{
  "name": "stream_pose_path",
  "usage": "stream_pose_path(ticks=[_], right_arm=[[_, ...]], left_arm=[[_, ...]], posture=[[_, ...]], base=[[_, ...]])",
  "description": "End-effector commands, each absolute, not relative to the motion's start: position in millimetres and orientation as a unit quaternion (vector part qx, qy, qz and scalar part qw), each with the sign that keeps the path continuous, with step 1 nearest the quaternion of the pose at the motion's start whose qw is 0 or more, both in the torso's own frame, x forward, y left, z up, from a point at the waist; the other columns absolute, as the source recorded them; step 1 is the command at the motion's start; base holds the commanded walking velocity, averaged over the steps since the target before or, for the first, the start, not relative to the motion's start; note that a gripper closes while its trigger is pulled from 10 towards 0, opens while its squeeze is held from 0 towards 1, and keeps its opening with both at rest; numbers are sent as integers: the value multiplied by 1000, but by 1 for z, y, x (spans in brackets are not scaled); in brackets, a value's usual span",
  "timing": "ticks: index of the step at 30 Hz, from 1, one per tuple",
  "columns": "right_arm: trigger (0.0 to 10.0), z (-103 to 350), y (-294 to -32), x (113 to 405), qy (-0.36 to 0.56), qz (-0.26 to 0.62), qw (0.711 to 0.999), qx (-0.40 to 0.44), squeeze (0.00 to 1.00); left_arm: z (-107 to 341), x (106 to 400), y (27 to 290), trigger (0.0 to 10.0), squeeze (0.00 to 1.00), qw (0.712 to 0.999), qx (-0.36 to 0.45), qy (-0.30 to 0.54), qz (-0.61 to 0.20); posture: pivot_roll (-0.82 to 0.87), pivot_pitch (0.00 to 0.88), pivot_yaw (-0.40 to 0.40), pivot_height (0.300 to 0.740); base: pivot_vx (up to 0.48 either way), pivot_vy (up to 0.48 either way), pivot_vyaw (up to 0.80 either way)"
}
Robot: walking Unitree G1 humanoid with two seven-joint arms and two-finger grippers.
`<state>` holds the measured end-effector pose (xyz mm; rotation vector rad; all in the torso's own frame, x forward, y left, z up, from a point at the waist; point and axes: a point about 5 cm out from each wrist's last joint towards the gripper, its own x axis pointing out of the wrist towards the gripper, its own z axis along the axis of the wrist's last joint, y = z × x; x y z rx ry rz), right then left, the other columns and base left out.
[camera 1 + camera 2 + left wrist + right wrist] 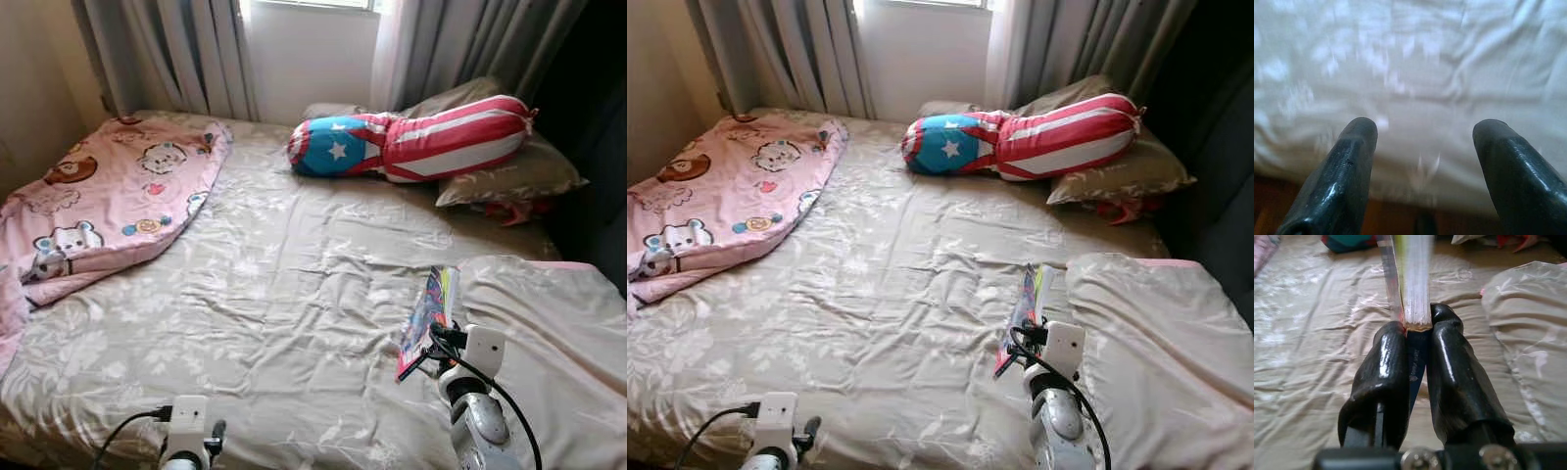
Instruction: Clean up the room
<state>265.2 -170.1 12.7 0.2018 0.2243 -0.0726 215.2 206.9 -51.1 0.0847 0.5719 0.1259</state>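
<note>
Right wrist view: you see the right gripper (1418, 333) with its two black fingers (1383, 377) pinched on the lower edge of a thin book (1413, 279) — a colourful cover and pale page edges stand up between the pads.
Book position: from the head camera the book (428, 319) is held on edge, tilted, well above the bed (294, 294), beside the folded grey cover (549, 333) on your right.
Why held so: gripping it by one edge keeps the flat faces free, so, as I judge it, you can carry it off the bed and set it down flat or slide it onto a shelf.
Left gripper: the left gripper (1422, 147) hangs low over the near edge of the bed, fingers spread wide with nothing between them — likely kept clear as a spare hand.
Other things on the bed: a pink cartoon blanket (93, 211) is bunched at the far left, and a red, white and blue bolster (411, 142) rests against the grey pillows (509, 176) under the window.
Uncertain: the cover print is too blurred to read; it may be a magazine.
Stage: one item is lifted; the blanket looks untidied.
</note>
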Motion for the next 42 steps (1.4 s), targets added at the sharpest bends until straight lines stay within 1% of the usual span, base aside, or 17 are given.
stream_pose_path(ticks=[1, 4, 6, 7, 12, 15, 19, 20, 24, 29, 36, 42], right_arm=[[10000, 24, -169, 272, 81, -31, 991, 102, 0], [10000, 24, -168, 271, 79, -30, 991, 104, 0], [10000, 24, -168, 271, 79, -30, 991, 104, 0], [10000, 24, -168, 271, 78, -31, 991, 105, 0], [10000, 25, -168, 271, 74, -32, 992, 101, 0], [10000, 27, -167, 271, 69, -30, 992, 98, 0], [10000, 26, -168, 270, 68, -30, 992, 97, 0], [10000, 26, -168, 270, 67, -30, 993, 96, 0], [10000, 27, -168, 269, 65, -29, 993, 95, 0], [10000, 25, -166, 270, 77, -20, 993, 86, 0], [10000, 27, -164, 270, 71, -17, 994, 85, 0], [10000, 27, -164, 269, 67, -17, 994, 85, 0]], left_arm=[[-39, 227, 207, 10000, 0, 969, 30, 236, 63], [-27, 236, 207, 10000, 0, 980, 28, 188, 57], [-24, 238, 208, 10000, 0, 982, 27, 177, 56], [-16, 241, 208, 10000, 0, 987, 28, 148, 52], [-7, 242, 207, 10000, 0, 992, 36, 113, 32], [7, 246, 204, 10000, 0, 997, 33, 73, 13], [13, 249, 203, 10000, 0, 998, 30, 58, 12], [19, 254, 203, 10000, 0, 998, 25, 44, 22], [22, 256, 204, 10000, 0, 998, 16, 37, 41], [22, 255, 205, 10000, 0, 998, 13, 37, 44], [31, 257, 206, 10000, 0, 998, 21, 30, 43], [33, 258, 205, 10000, 0, 998, 19, 28, 46]], posture=[[5, 0, -60, 740], [8, 0, -56, 740], [8, 0, -55, 740], [6, 0, -50, 740], [5, 0, -46, 740], [6, 0, -45, 740], [10, 0, -46, 740], [7, 0, -45, 740], [-1, 0, -42, 740], [-1, 0, -42, 740], [6, 0, -47, 706], [8, 0, -47, 706]], base=[[0, 0, 0], [0, 0, 0], [0, 0, 0], [0, 0, 0], [0, 0, 0], [0, 0, 0], [0, 0, 0], [0, 0, 0], [0, 0, 0], [0, 0, 0], [0, 0, 0], [0, 0, 0]])
